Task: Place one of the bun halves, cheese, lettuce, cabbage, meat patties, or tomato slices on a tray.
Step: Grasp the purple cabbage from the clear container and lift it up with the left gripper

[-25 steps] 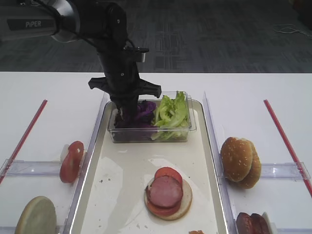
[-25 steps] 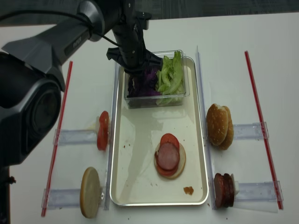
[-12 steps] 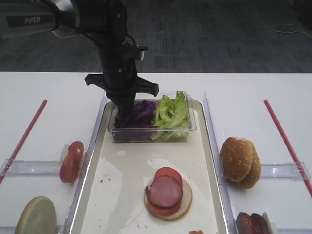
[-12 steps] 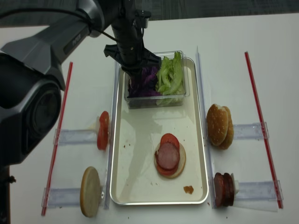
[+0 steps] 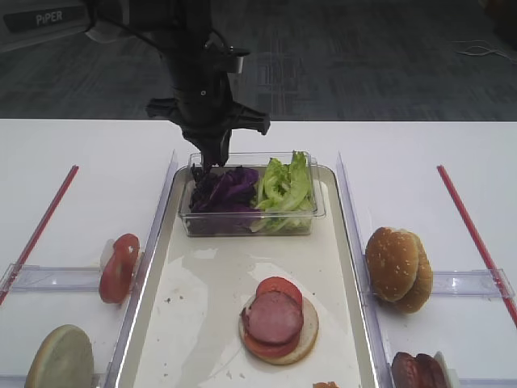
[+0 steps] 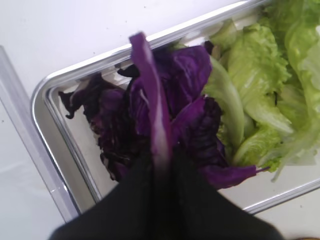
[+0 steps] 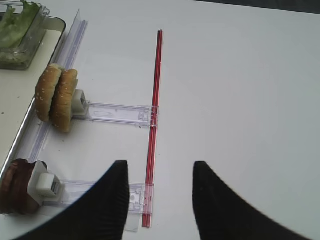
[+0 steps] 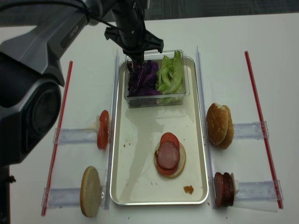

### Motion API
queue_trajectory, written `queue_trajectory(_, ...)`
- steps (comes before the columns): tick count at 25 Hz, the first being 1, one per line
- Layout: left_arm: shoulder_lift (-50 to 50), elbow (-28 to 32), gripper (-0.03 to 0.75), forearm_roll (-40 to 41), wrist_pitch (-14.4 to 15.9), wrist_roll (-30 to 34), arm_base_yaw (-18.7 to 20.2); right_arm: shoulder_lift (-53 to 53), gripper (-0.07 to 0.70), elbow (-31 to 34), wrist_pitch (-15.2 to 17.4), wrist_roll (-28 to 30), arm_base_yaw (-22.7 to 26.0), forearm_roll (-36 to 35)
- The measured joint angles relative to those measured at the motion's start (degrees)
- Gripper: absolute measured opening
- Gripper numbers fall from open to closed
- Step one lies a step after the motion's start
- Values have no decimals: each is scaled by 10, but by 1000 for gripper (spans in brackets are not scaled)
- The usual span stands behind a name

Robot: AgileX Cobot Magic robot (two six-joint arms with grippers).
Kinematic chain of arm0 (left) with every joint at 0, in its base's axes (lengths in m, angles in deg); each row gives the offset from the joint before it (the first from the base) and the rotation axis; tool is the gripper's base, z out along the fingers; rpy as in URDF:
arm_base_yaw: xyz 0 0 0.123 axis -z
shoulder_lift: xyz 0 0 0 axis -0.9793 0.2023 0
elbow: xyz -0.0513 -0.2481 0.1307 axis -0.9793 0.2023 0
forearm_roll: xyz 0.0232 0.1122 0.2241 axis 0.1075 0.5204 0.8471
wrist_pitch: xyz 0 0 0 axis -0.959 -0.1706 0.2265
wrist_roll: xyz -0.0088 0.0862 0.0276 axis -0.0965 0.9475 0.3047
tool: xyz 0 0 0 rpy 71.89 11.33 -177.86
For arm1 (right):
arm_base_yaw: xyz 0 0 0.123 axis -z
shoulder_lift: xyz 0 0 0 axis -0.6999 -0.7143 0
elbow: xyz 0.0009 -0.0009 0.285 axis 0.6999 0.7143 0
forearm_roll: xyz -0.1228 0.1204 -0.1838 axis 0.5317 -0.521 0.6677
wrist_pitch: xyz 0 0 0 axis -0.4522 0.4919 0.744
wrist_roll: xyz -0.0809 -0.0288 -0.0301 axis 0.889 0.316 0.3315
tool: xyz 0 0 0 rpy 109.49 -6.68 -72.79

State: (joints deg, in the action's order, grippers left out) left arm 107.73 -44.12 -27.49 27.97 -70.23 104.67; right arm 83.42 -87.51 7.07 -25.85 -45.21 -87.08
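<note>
My left gripper (image 6: 162, 167) is shut on a long purple cabbage strip (image 6: 152, 110), which sticks out beyond the fingertips. It hangs just above the cabbage pile (image 5: 230, 187) in the clear tub (image 5: 242, 225) at the far end of the cream tray (image 5: 202, 299). The overhead view shows the left gripper (image 8: 135, 61) over the tub's left half. Green lettuce (image 5: 284, 186) fills the tub's right half. On the tray lies a bun half stacked with tomato and a meat patty (image 5: 275, 318). My right gripper (image 7: 160, 166) stands open and empty over the white table.
Two bun halves (image 5: 397, 269) stand on a clear holder right of the tray, with meat patties (image 5: 416, 372) nearer. Tomato slices (image 5: 119, 267) and a bun half (image 5: 60, 360) sit left of it. Red strips (image 5: 40, 226) mark both outer sides.
My left gripper has risen out of the tub, lifting the cabbage strip clear of the pile. Everything else stays put.
</note>
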Motion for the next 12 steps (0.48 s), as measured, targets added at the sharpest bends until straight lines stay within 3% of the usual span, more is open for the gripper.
queue_trajectory(12,-11,0,32,-23,3,0,39,0,328,0,0,0,0,0)
